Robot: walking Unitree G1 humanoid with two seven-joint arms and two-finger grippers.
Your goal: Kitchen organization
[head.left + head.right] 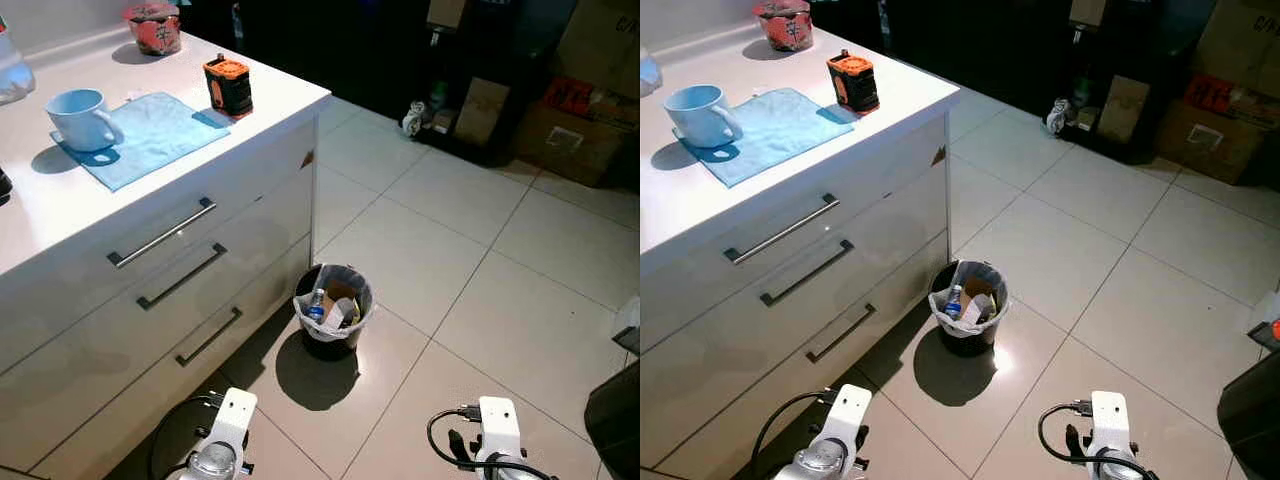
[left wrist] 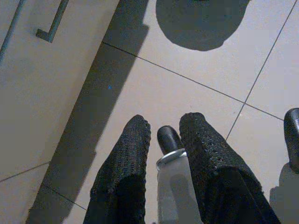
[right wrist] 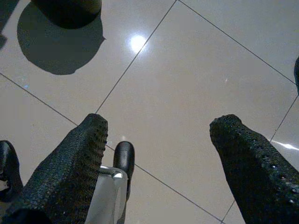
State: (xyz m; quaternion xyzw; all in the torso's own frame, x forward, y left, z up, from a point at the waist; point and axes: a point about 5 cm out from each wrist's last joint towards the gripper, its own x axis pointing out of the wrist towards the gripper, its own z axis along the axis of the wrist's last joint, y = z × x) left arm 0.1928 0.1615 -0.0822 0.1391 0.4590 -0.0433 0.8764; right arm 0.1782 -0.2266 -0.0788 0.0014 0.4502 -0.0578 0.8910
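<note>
A white counter [image 1: 60, 215] stands at my left with three drawers and bar handles [image 1: 160, 233]. On it lie a blue cloth [image 1: 150, 135], a pale blue mug [image 1: 82, 118], an orange and black device [image 1: 229, 86] and a pink patterned pot [image 1: 155, 27]. A small black bin [image 1: 333, 308] with a white liner stands on the floor by the counter's corner, holding a bottle and rubbish. Both arms hang low. My left gripper [image 2: 166, 126] points at the floor tiles beside the drawers, its fingers a narrow gap apart and empty. My right gripper [image 3: 159, 123] is wide open over bare tile.
Pale floor tiles [image 1: 470, 270] stretch ahead and to the right. Cardboard boxes [image 1: 570, 140] and dark shelving [image 1: 470, 90] line the far wall. A dark object [image 1: 615, 415] sits at the lower right edge. A clear container [image 1: 12, 70] stands at the counter's far left.
</note>
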